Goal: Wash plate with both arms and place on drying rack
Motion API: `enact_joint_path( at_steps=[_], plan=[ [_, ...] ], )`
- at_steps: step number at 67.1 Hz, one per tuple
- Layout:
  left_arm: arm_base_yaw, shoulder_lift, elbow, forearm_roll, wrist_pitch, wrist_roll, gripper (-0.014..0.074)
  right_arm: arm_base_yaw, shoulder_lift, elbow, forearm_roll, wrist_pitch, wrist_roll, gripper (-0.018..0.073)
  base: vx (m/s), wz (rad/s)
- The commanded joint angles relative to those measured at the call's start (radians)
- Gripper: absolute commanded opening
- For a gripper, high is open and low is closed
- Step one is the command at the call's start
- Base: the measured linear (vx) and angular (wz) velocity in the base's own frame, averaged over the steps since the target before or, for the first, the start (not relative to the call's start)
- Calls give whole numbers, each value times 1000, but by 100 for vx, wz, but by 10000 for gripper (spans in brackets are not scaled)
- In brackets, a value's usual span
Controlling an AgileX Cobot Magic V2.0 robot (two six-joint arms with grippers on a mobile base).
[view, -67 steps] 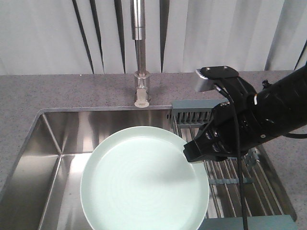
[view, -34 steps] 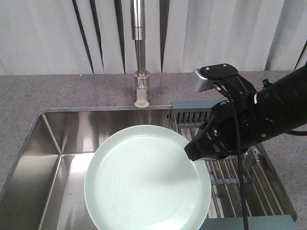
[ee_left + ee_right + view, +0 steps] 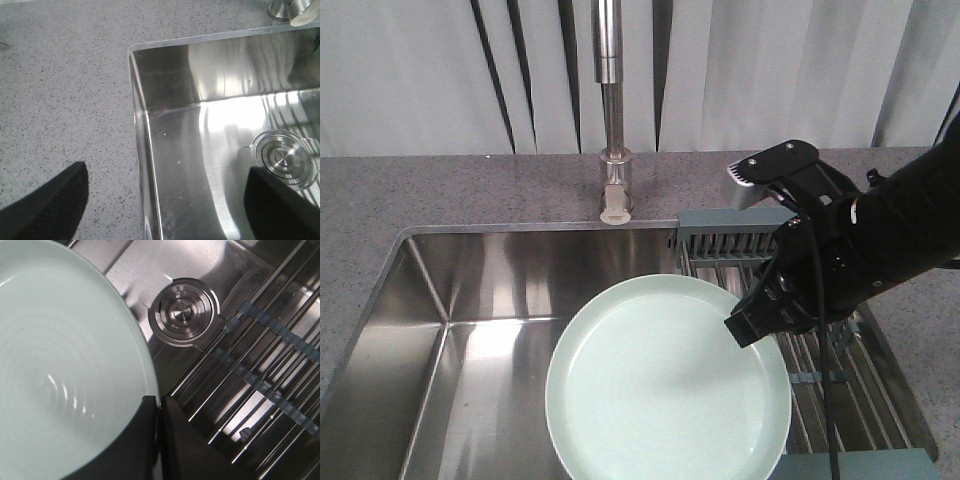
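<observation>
- The right gripper (image 3: 157,402) is clamped on the rim of the plate (image 3: 60,365). One finger (image 3: 135,440) lies over the upper face and the other sits against the rim's outer side.
- From that grip the plate spreads away to the gripper's left. It hangs clear above the sink (image 3: 470,330), roughly level with a slight tilt, upper face up.
- The right arm (image 3: 880,230) reaches in from the right, with its grey module at the top.
- The drying rack (image 3: 820,350) lies directly below and to the right of the right gripper, across the sink's right end. Its slotted grey-blue end piece is on the far side, and the plate's right edge overhangs the nearest rods.
- The round steel drain (image 3: 184,315) is in the sink floor, just beyond the gripper's fingertips and beside the rack rods.
- The left gripper (image 3: 166,170) is spread wide and holds nothing. One finger hangs over the countertop (image 3: 65,90) and the other over the basin, straddling the sink's corner.
- The faucet (image 3: 610,100) stands behind the sink.
</observation>
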Motion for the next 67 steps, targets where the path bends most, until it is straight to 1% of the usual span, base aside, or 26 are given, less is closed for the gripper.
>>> enact_joint_path(
  at_steps=[1,13,36,52,58,67],
  plan=[
    [-3,1,-21,0,-69,-10,584,1,24,-67,8,-1,-23,-1,0,0],
    [-3,1,-21,0,-69,-10,584,68,111,-183,-15,6,-31,-1,0,0],
    [-3,1,-21,0,-69,-10,584,63,321,-439,-14,29,-31,-1,0,0],
    [-3,1,-21,0,-69,-10,584,5,434,-623,8,30,-17,-1,0,0],
    [-3,1,-21,0,-69,-10,584,-25,457,-660,11,31,-13,-1,0,0],
    [-3,1,-21,0,-69,-10,584,-76,458,-667,7,36,-10,-1,0,0]
  ],
)
